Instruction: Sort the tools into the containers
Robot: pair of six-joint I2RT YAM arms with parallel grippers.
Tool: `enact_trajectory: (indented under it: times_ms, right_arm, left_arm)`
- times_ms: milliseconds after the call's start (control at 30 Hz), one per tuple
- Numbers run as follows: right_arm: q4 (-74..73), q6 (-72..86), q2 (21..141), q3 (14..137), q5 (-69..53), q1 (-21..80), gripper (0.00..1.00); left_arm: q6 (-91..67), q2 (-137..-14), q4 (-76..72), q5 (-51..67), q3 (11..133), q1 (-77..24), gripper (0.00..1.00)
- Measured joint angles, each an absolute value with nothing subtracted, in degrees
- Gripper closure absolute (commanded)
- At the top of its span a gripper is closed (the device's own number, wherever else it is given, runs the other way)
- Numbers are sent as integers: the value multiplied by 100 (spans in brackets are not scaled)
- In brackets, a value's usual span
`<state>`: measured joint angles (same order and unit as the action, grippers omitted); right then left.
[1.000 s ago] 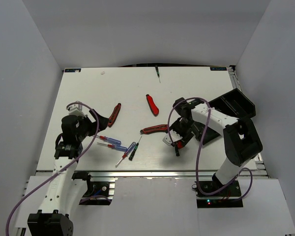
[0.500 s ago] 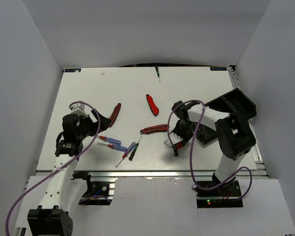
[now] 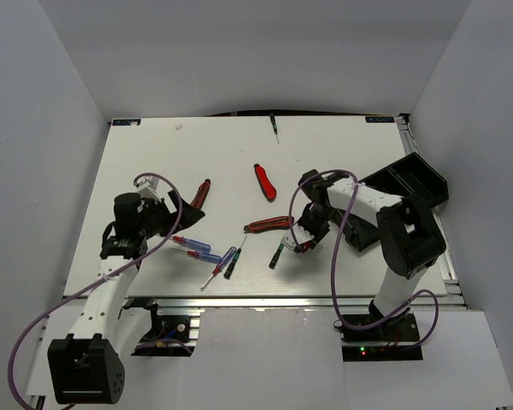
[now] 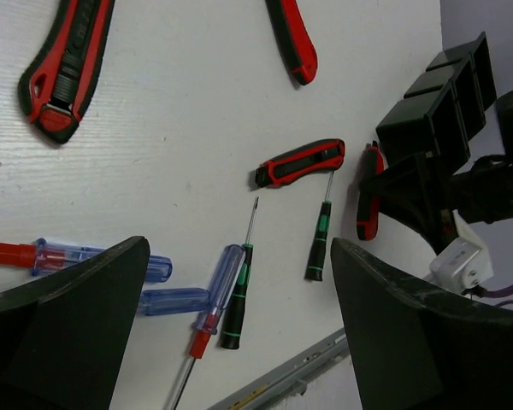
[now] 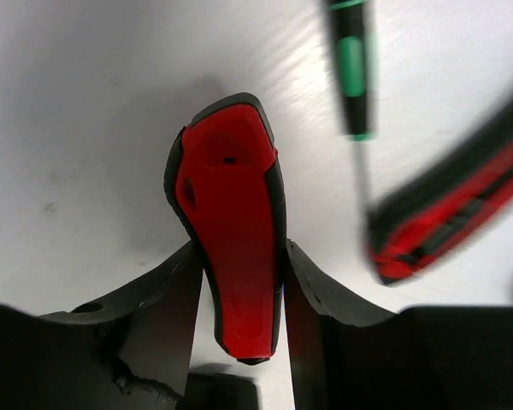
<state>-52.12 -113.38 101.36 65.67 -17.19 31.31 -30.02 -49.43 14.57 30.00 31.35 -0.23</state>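
My right gripper (image 3: 303, 241) (image 5: 239, 260) is shut on a red-and-black knife (image 5: 231, 222) low over the table. A second knife (image 3: 268, 225) lies just to its left, and a black-green screwdriver (image 3: 276, 254) (image 5: 349, 68) lies below that. Two more knives (image 3: 198, 198) (image 3: 263, 181) lie farther back. My left gripper (image 3: 169, 215) (image 4: 239, 256) is open and empty, next to the left knife (image 4: 68, 64) and above a cluster of blue screwdrivers (image 4: 175, 301) and a black-green one (image 4: 238, 295). Three black bins (image 3: 408, 181) (image 3: 365, 229) stand at the right.
One small screwdriver (image 3: 274, 128) lies at the far edge of the table. The metal rail of the table's near edge (image 4: 282, 384) runs just this side of the screwdriver cluster. Grey walls close in the sides.
My right gripper has closed on the knife. The black-green screwdriver beside it now lies farther left. My left gripper has edged towards the left knife.
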Motion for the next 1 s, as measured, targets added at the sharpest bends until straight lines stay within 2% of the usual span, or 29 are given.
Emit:
enact_trajectory:
  times_ms: [200,433,567,700,833,1000]
  right_arm:
    - [-5275,-10379,9911,7417,-2805,3129,87]
    - [-4451,-7400,9299,8125,-3760,2971,85]
    - [-3820,-5826,8844,7981,-3767,2414,84]
    - [-3404,-4663,8595,7647,-3704,1358,84]
    - [-3264,-3992,8582,7199,-3398,467,79]
    - [-3035,-3444,8460,6335,-2886,222,69]
  left_arm:
    - [-2993,-5288,1452,3221,3135,-60,2]
    - [-2886,-5579,1450,3177,3166,-502,2]
    - [-2668,-5859,1435,2847,3315,-1208,2]
    - [-2322,-6090,1197,2630,3476,-1785,8]
    - [-1964,-6294,945,2482,3562,-2032,9]
    - [-1481,-6973,714,2355,4021,-2436,12]
